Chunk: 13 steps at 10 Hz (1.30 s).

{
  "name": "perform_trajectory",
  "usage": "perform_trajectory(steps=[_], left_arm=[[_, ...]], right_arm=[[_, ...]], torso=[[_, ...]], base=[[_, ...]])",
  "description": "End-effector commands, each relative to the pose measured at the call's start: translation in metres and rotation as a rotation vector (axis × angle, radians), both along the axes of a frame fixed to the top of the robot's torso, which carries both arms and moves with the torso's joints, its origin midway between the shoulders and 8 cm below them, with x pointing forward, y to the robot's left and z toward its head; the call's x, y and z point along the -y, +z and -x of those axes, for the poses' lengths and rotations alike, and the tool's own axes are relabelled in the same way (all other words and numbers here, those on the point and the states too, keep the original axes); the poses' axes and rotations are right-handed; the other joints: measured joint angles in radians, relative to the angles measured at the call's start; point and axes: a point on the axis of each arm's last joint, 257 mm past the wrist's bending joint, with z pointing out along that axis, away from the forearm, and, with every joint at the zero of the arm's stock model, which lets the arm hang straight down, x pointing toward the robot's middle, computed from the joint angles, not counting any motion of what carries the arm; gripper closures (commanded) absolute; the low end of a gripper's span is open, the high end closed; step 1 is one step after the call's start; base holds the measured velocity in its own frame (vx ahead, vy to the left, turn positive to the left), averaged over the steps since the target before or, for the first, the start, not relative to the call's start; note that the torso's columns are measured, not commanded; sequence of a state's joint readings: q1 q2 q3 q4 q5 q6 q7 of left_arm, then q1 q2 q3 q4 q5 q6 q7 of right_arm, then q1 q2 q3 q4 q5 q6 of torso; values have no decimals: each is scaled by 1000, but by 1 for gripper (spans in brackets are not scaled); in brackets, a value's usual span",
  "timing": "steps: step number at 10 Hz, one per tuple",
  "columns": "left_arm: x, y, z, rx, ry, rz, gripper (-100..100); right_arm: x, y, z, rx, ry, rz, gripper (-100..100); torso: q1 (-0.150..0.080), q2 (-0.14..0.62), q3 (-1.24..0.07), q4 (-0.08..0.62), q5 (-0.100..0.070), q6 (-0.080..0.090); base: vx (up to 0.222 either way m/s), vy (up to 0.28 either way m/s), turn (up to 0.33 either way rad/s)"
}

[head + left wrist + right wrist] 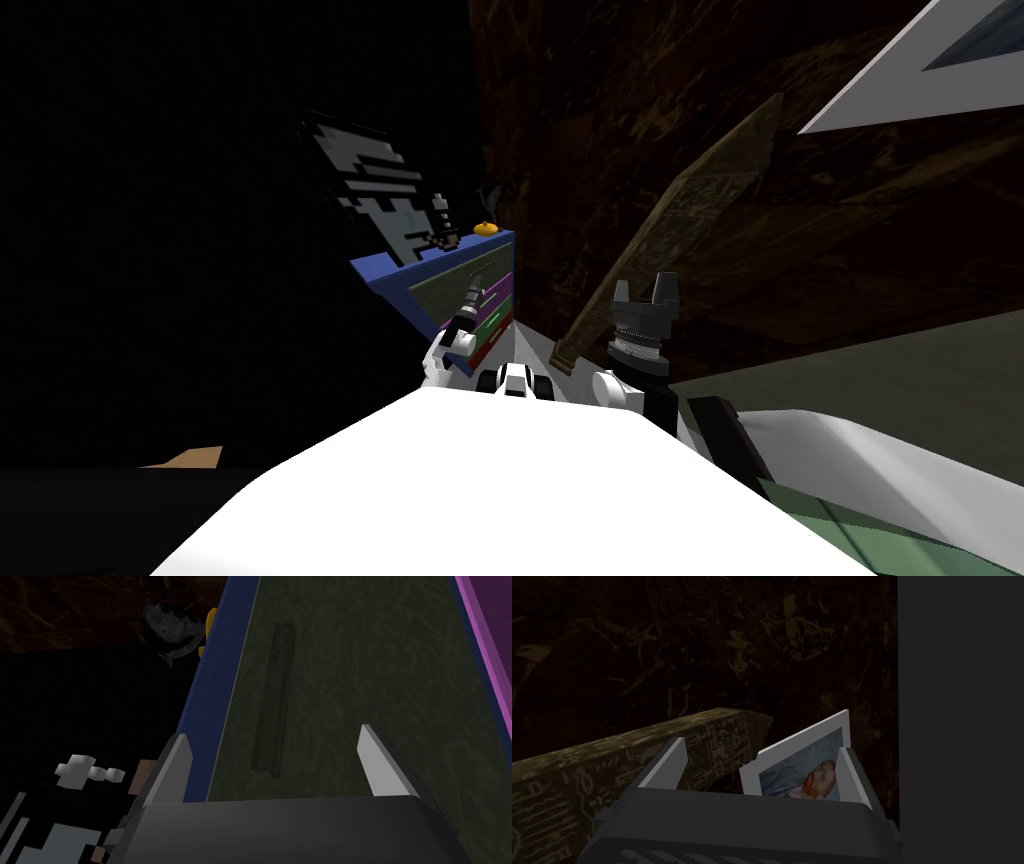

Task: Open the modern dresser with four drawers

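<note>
Blue dresser (388,280): right in front of me, a bit to my left. It has four drawers and all of them are shut.
Dark green top drawer (350,676): the one nearest the dresser's top.
The other drawers: a purple drawer (485,651) comes next, then a green drawer (492,318), then a red drawer (490,340) at the bottom.
The handle (272,701): a thin dark bar in the middle of the top drawer's front.
My left tool (274,732): open wide and close to the top drawer, with the handle showing between its two fingers.
My right tool (643,285): open wide too and holding nothing, up in the air well off to the dresser's right.
How it will feel: hard and stiff, I think. The bar is thin and may be slippery, so pinch its middle and pull straight out.
Inside the drawers: I cannot tell. A full drawer would pull heavy.
On top of the dresser: a small orange thing (486,228).
</note>
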<state>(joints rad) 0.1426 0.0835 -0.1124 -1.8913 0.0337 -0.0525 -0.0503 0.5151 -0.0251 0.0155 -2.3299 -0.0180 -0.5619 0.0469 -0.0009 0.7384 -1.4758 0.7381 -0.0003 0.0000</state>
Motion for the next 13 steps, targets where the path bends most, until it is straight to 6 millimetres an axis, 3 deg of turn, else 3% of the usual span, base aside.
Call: perform_trajectory(steps=[1,6,13], left_arm=[[-8,-5,-1,-11,-6,-55,-100],[-3,5,-2,-8,-1,2,-100],[9,19,-2,1,10,94,-100]], right_arm=[[0,0,0,0,0,0,0],[0,0,0,0,0,0,0],[0,0,0,0,0,0,0]], torso=[[0,0,0,0,0,0],[1,-2,-1,-1,1,0],[2,-1,0,0,1,0]], base=[[8,28,1],[38,113,4],[8,6,0]])
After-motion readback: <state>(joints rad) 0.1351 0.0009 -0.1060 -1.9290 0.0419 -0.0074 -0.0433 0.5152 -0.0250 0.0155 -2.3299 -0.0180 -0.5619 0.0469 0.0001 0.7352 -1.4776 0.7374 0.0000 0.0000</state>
